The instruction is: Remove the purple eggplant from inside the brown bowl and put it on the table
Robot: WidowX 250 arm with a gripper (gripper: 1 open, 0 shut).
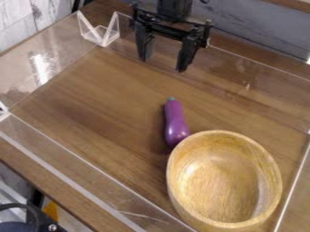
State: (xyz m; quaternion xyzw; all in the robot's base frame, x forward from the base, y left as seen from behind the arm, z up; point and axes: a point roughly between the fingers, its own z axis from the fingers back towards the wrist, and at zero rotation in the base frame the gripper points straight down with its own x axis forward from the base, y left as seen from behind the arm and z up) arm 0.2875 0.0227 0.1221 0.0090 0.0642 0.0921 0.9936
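The purple eggplant (175,122) lies on the table (97,109), its thick end almost touching the upper-left rim of the brown bowl (224,179). The bowl is empty and sits near the front right corner. My gripper (165,53) hangs at the back of the table, pointing down, open, with nothing between its dark fingers (141,43). It is well behind the eggplant and apart from it.
Low clear acrylic walls (72,195) edge the table on all sides. A clear acrylic stand (100,27) sits at the back left, just left of the gripper. Bare wood stretches across the left and middle of the table.
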